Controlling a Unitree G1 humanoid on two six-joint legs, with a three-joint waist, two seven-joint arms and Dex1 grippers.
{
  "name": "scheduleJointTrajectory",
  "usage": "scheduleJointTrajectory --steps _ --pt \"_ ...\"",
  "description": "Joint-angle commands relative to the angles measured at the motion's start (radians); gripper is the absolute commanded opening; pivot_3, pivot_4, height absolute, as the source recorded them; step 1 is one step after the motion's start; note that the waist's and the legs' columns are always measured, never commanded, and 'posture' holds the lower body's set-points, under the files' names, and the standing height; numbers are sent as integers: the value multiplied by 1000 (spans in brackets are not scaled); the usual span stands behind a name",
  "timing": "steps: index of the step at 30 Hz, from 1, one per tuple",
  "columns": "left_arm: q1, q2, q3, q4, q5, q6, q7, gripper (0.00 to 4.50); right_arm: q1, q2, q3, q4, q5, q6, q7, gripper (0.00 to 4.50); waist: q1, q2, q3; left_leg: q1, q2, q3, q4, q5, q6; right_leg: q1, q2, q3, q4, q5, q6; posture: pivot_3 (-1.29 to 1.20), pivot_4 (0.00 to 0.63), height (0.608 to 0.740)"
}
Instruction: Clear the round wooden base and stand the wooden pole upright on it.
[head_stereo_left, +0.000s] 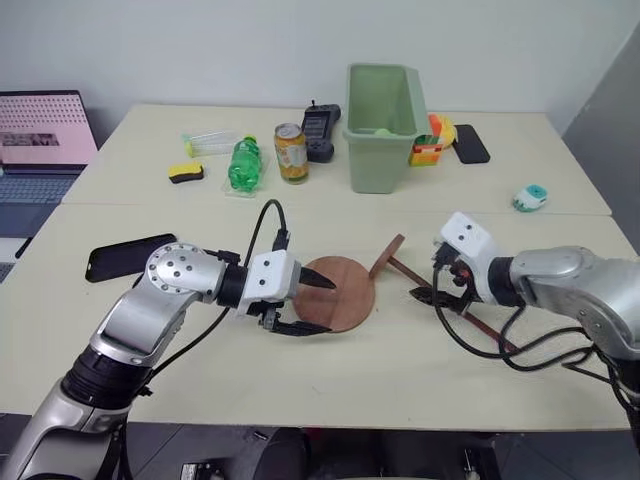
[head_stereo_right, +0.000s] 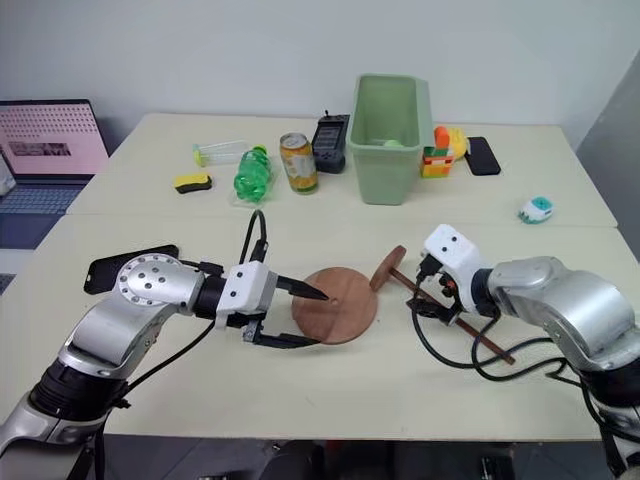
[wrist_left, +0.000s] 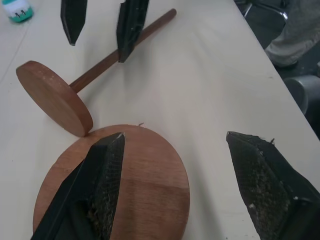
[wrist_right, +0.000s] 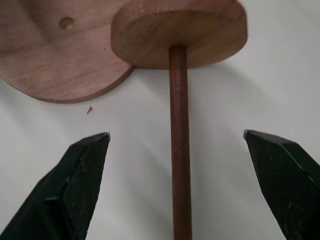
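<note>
Nearest the head camera, the left gripper (head_stereo_left: 312, 305) reaches in from the left with its two black fingers spread wide, holding nothing. Its upper finger lies over the flat, round, reddish-brown wooden base (head_stereo_left: 340, 292) and its lower finger sits just off the base's near edge, so the near-left part of the disc falls between them. From the left wrist view one finger (wrist_left: 97, 185) overlaps the base (wrist_left: 145, 185) and the other stands over bare table beside it; whether either one touches the wood I cannot tell.

The base lies flat on the pale tabletop (head_stereo_left: 300, 380), near its middle. Just to its right lies the wooden pole (head_stereo_left: 440, 297), a long thin dark-brown rod with a round reddish-brown disc fixed at one end. It lies on its side, its disc end tipped up on edge right at the base's far-right rim, the rod running away to the right and toward the near edge.

The right gripper (head_stereo_left: 440, 297) comes down over the rod partway along it, jaws fully wide and empty. From the right wrist view the rod (wrist_right: 180, 150) runs straight up the gap between the two fingers (wrist_right: 75, 185), clear of both.
</note>
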Motion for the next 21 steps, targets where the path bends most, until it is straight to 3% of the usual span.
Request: scheduleJointTrajectory --steps 1,8,11,21 --pt "4 -16 0 -21 25 -47 6 3362 -124 24 76 113 -5 76 69 4500 0 0 0 0 0 0 0 0 0 0 0 0 0 0 0 0 150 740" --pt "16 -55 -9 -37 58 -71 37 3362 -268 41 225 323 -62 59 188 4500 1 0 0 -1 -1 0 1 0 0 -1 -1 -1 0 0 0 0 150 740" --pt "23 -62 -7 -43 59 -68 41 3377 -300 45 257 362 -81 44 231 4014 0 1 0 -1 -1 0 0 0 0 -1 -2 0 0 0 0 0 150 740" --pt "19 -92 -13 -30 82 -78 50 3377 -337 63 290 411 -108 60 321 1554 0 1 0 -1 -1 0 0 0 0 -1 -2 -1 0 0 0 0 150 740"
